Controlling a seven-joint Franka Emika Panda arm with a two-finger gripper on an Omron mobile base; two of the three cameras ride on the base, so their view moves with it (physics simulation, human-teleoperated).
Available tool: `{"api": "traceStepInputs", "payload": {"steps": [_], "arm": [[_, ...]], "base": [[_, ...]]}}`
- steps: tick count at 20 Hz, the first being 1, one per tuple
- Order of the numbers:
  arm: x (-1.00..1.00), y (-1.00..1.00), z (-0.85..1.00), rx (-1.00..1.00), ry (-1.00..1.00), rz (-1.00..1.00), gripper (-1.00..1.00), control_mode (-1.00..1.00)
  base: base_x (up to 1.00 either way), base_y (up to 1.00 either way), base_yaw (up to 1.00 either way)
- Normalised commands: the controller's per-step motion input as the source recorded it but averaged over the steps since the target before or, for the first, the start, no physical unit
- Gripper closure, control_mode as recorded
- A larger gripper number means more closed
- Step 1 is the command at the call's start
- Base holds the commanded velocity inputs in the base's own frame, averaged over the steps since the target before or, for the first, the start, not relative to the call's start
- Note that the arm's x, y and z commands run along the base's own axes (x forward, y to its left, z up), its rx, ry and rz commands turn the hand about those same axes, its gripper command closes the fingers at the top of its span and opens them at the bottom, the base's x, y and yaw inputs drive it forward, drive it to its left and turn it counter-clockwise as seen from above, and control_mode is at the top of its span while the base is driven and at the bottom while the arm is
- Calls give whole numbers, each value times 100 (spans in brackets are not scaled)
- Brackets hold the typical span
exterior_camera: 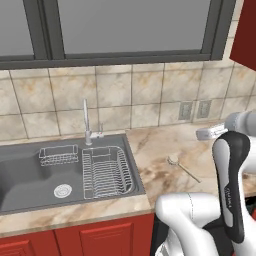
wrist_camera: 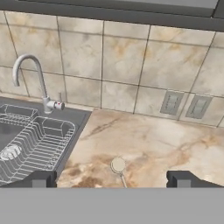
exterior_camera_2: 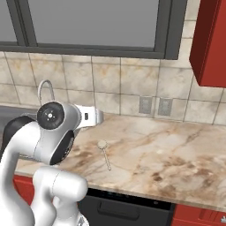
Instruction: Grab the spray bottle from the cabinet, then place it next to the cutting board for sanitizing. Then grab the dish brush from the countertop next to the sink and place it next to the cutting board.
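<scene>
I see the slim pale beige dish brush lying flat on the beige marbled stone counter, to the right of the dark grey inset sink, with its round head toward the wall. My claw hangs above it with the fingers wide apart and empty. I judge the brush light, stiff and a little slippery, so I would pinch the thin handle near the middle.
</scene>
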Motion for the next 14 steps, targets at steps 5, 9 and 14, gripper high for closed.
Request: {"api": "traceStepInputs", "payload": {"steps": [5,9,14], "arm": [[42,0,-15,0,35,0,-100,-100],[10,-6,-40,0,27,0,-100,-100],[0,-1,-62,-1,16,0,-100,-100]], "base": [[0,0,0],[0,0,0],[0,0,0]]}}
